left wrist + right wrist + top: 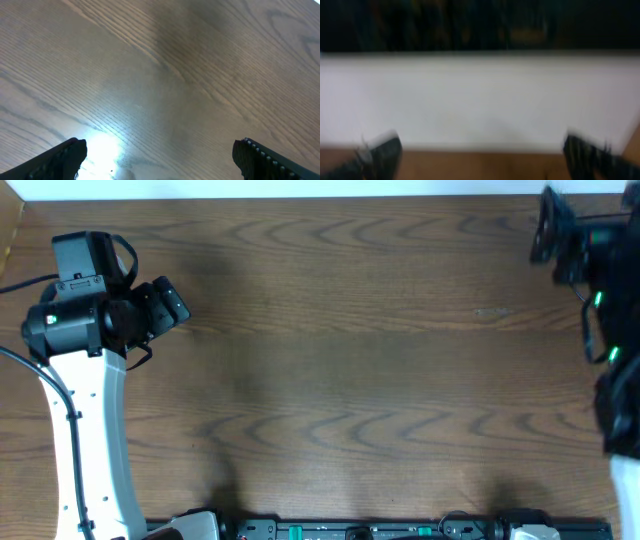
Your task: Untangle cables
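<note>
Apart from my arms' own cables, no thin black or white cables show in any view; they are out of view. My left gripper (170, 302) is at the table's far left, open and empty; in the left wrist view its fingertips (160, 155) stand wide apart over bare wood. My right gripper (547, 225) is at the far right back corner, raised, open and empty; in the blurred right wrist view its fingers (480, 152) are apart, facing the table's back edge and a white wall.
The wooden table (350, 370) spans the overhead view. A white wall (480, 95) runs behind its back edge. The arm bases and their thick black cables (350, 530) line the front edge. A bright light patch (102, 150) lies on the wood.
</note>
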Tool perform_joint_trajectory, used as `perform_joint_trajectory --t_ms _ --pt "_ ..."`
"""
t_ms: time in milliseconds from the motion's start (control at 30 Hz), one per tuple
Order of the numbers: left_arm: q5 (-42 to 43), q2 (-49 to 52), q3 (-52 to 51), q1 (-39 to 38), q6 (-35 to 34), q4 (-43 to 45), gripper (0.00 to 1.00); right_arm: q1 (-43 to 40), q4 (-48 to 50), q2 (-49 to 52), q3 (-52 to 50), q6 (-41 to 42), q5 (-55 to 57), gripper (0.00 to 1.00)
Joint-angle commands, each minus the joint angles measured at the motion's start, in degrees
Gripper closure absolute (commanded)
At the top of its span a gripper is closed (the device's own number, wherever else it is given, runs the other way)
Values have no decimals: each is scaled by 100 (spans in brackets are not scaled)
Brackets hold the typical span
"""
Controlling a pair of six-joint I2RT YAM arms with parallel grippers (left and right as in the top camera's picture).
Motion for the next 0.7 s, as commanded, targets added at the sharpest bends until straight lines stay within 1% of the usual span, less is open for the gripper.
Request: perform_joint_trajectory --t_ms 0,67,233,500,667 --pt "-17 28 24 24 -9 -13 2 -116 754 -855 -1537 505 -96 1" --pt "-15 28 26 24 -9 -15 2 -120 1084 -1346 -2238 503 -72 1" --pt "-15 28 24 24 -9 -13 2 -155 1471 -2511 -3580 503 -33 1" --pt "-15 28 24 24 -9 -13 2 -284 1521 -4070 -5187 503 -146 1" --pt "-15 28 26 24 -9 -15 2 -280 1698 -4771 -6019 501 -227 1"
